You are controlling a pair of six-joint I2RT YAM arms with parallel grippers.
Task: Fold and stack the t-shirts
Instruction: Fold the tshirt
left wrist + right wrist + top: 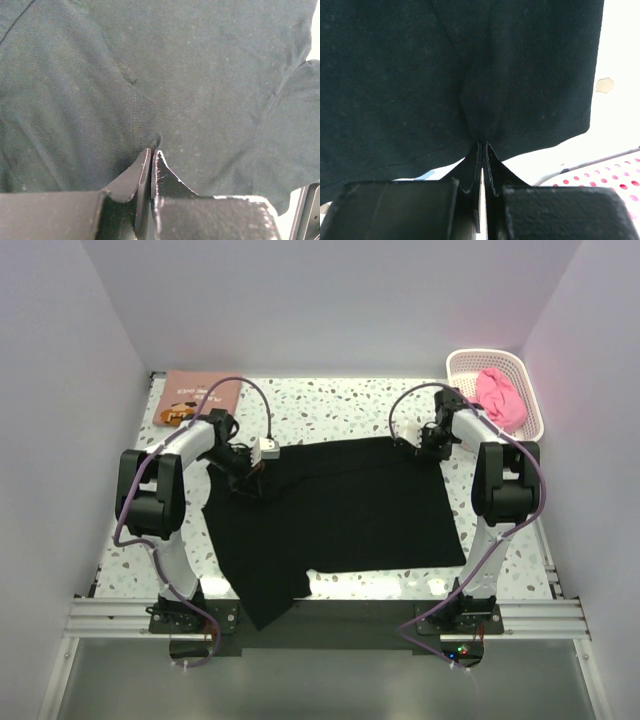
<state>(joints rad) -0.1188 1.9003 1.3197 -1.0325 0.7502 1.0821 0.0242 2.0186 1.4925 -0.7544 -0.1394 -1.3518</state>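
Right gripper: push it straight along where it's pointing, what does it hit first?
The black t-shirt. The right gripper is shut on its hem, and cloth fills the line right ahead of the tips. Past the cloth is probably the table, but depth is unclear.

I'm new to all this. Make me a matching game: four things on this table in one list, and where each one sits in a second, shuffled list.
Things:
1. black t-shirt
2. bright pink t-shirt
3. salmon-pink printed t-shirt
4. lattice basket

Places:
A. far right corner of the table
B. far left corner
C. spread across the middle
D. bunched inside the basket

Pairs: 1-C, 2-D, 3-B, 4-A.
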